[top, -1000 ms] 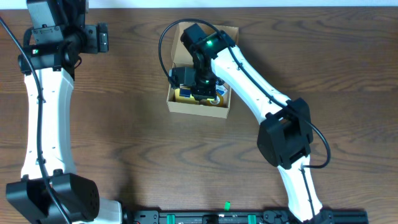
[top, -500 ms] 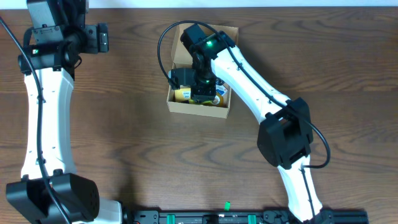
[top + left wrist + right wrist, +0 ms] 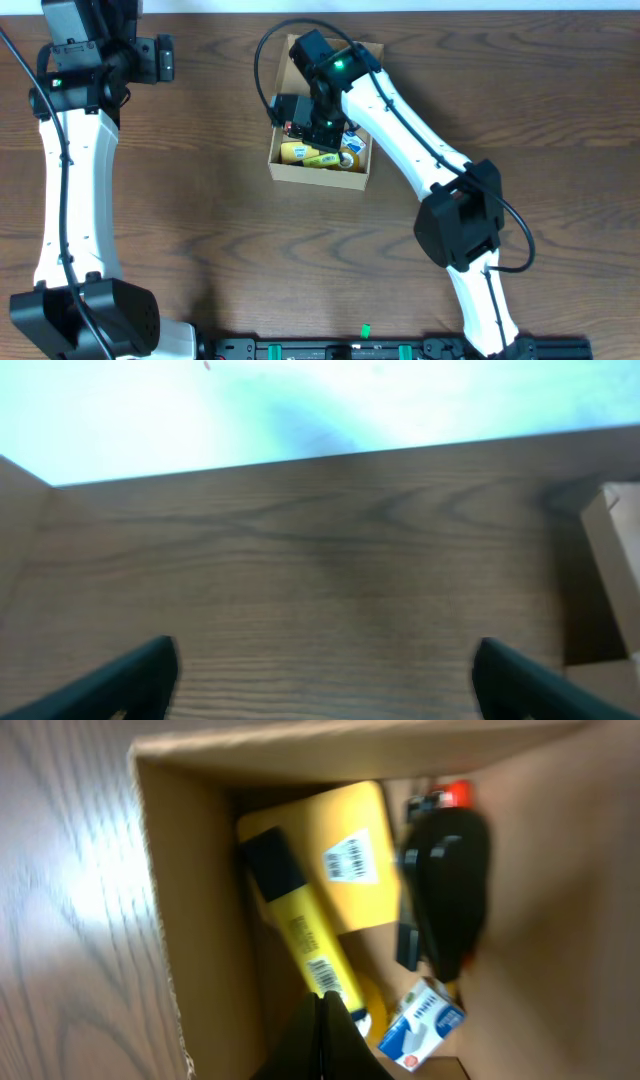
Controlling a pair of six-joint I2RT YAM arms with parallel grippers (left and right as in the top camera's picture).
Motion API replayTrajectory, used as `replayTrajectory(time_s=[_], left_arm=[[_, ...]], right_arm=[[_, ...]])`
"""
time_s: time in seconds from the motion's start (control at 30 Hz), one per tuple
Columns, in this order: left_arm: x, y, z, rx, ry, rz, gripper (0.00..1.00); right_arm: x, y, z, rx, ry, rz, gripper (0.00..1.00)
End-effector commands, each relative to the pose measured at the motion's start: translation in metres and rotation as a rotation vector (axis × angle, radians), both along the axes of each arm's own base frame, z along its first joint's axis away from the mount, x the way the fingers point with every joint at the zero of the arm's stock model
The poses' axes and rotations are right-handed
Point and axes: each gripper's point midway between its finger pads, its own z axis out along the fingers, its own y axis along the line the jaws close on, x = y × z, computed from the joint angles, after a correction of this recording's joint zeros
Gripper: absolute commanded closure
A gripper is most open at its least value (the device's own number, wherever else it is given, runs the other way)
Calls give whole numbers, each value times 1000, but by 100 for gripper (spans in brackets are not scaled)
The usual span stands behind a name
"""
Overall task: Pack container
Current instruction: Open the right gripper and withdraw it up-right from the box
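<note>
Brown wood-grain tabletop (image 3: pixel 220 260) lies nearest, with nothing of the task on it. Beyond it, at mid-depth and a little left of centre, stands the container (image 3: pixel 318 176), its flap not closed over the contents. Inside lie a yellow highlighter (image 3: pixel 300 935) set at a slant along one wall, a yellow pad with a barcode label (image 3: pixel 345 860), a black tool with a red tip (image 3: pixel 447 890) and a small blue-and-white packet (image 3: pixel 422 1023). The right hand (image 3: pixel 322 1020) hangs over the box with its fingers pressed together on nothing. Far off to the left, well apart from the box, the left hand (image 3: pixel 325 675) hovers over bare wood with its fingers spread wide and nothing between them.

The risk, as I judge it, is at the box edge: the right arm's cable loop hangs close to the far left corner and could tug the light cardboard askew as the arm moves. The slanted highlighter might also ride up and keep the flap from seating.

Against the frame a second back, the right hand has shifted toward the far side, so the highlighter it then covered now shows. The left arm has not moved.
</note>
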Motion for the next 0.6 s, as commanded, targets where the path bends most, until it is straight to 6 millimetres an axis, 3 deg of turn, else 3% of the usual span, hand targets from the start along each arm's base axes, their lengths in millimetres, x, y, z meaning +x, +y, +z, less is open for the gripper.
replayTrajectory(time_s=[0.0,0.03,0.07,0.1,0.23,0.43,0.57], left_arm=[[4,-9,-1,-37,-5,-55,19],[4,-13,-1,-52,-8,-73,26],[4,-21,0,-81,-12,-108,42],[4,-27,1,-103,-16,-134,48],[2,-46,5,-177,-27,-220,94],[1,-55,6,-277,-19,-210,94],[7,-57,-6,-340,17,-167,94]], right_arm=[[18,-9,37,68,-44,-151,99],[21,-12,42,77,-50,-176,99],[27,-19,53,95,-65,-218,99],[31,-22,59,107,-72,-249,99],[49,-40,82,167,-96,-413,99],[84,-87,101,266,-93,-723,99],[96,-109,107,364,-15,-850,99]])
